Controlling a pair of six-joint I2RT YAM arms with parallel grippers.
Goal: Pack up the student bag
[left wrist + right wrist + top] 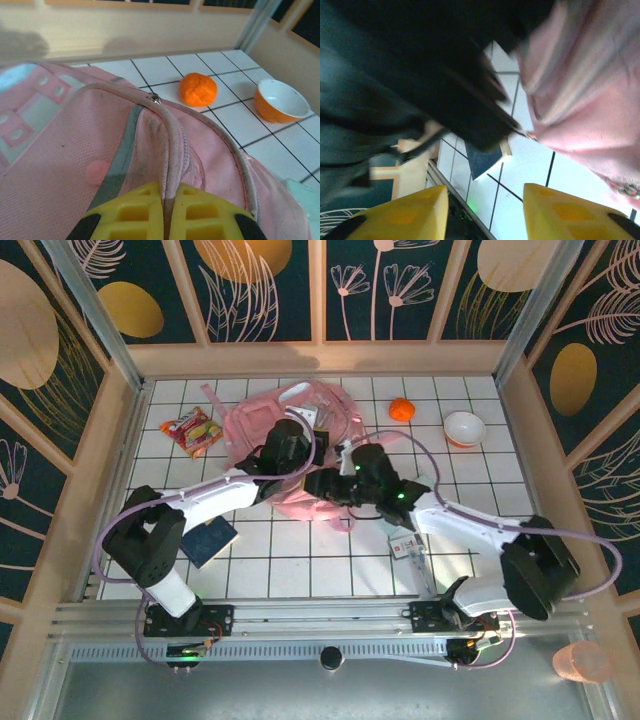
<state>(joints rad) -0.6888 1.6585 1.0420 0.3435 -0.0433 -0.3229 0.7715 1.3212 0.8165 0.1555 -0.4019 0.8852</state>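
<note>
Pink fabric takes up the middle of the white-tiled tabletop: the student bag [250, 425], a soft backpack, lies slumped toward the far side with both robot arms reaching over it. Packing looks barely begun. A red and yellow snack packet [190, 430] lies just left of the bag, and an orange fruit [401, 409] and an orange bowl with a white inside [464, 428] sit to its right. A dark blue notebook [208, 540] lies near the left arm's base, and a small pale card [405, 548] lies near the right arm. Whether anything is already inside the bag cannot be told. The left end effector [165, 205] has its yellow fingers pressed together on a fold of the bag's zipped seam, probably to hold the opening up. The right end effector [485, 210] hangs just beside the bag with its yellow fingers spread and nothing between them.
</note>
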